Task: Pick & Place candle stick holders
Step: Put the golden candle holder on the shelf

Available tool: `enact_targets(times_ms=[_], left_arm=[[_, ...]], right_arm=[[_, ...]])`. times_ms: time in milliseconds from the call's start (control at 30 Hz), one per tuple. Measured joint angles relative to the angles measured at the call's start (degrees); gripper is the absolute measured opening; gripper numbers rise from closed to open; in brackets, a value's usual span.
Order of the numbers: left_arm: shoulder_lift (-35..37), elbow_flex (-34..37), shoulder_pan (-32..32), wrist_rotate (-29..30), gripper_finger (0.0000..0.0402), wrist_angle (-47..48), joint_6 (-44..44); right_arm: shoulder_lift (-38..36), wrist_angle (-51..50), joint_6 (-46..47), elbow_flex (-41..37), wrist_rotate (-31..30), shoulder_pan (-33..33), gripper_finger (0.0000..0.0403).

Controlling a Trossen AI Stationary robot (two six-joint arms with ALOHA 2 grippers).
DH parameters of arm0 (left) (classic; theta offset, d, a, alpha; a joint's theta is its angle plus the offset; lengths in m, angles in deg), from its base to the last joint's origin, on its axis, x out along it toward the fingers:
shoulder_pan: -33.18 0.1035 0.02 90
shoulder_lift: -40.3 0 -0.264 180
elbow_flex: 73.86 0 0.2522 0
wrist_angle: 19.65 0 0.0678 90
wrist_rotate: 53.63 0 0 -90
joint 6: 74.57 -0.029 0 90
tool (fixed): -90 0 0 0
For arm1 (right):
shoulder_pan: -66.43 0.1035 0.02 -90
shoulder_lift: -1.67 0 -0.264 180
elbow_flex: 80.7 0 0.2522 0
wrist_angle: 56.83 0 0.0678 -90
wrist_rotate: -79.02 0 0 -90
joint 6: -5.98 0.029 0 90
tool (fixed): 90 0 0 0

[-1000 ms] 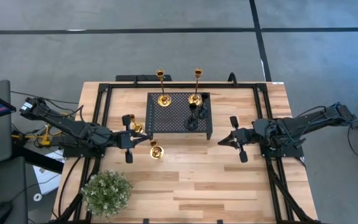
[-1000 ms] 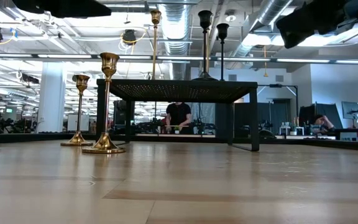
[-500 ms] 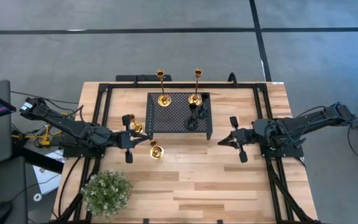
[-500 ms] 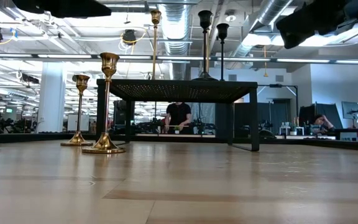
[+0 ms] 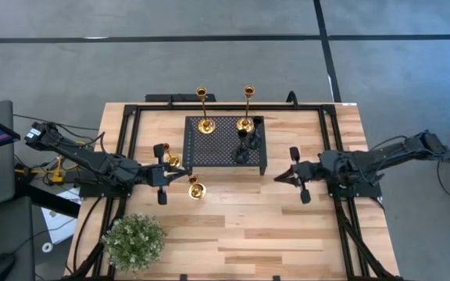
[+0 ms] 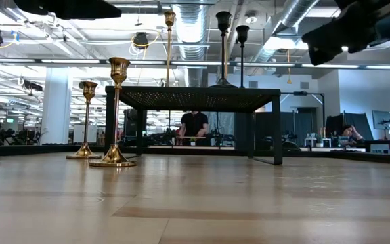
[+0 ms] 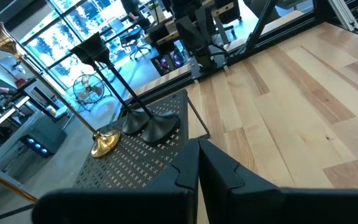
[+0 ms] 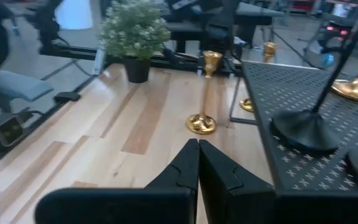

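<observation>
A black perforated stand [image 5: 219,145] carries two tall gold candle stick holders [image 5: 205,123] [image 5: 245,122] and two black ones [image 5: 242,153] [image 5: 253,137], each standing on its round base. Two shorter gold holders [image 5: 170,160] [image 5: 197,189] stand upright on the wooden table to the left of the stand; they also show in the low view [image 6: 117,112] [image 6: 87,122]. My left gripper [image 5: 176,175] is shut and empty between those two gold holders. My right gripper [image 5: 276,178] is shut and empty to the right of the stand's near right corner.
A green potted plant [image 5: 134,240] stands at the table's near left corner. Black frame rails [image 5: 123,148] [image 5: 336,148] run along the table's left and right sides. Bare wood [image 5: 248,226] lies near the front edge. People sit in the room beyond the table [image 6: 195,125].
My right arm has shifted a little; in the low view it sits slightly lower than before. Its gripper stays shut beside the stand. No holder has moved.
</observation>
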Motion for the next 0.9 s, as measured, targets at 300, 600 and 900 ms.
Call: enact_targets(times_ms=[300, 600, 900], left_arm=[[0.00, 0.00, 0.00, 0.02, 0.0010, 0.53, 0.12], [-0.02, 2.07, -0.01, 0.02, 0.0010, 0.48, 1.33], [0.13, 2.08, -0.07, 15.93, 0.0005, 1.58, 10.24]], right_arm=[[-2.72, -2.51, -0.07, 0.00, 3.44, -0.45, 0.0000], [-2.52, -2.41, 0.59, 0.00, 3.45, -0.47, 0.0000], [-2.52, -1.54, 0.59, 0.04, 3.43, -0.47, 0.0000]])
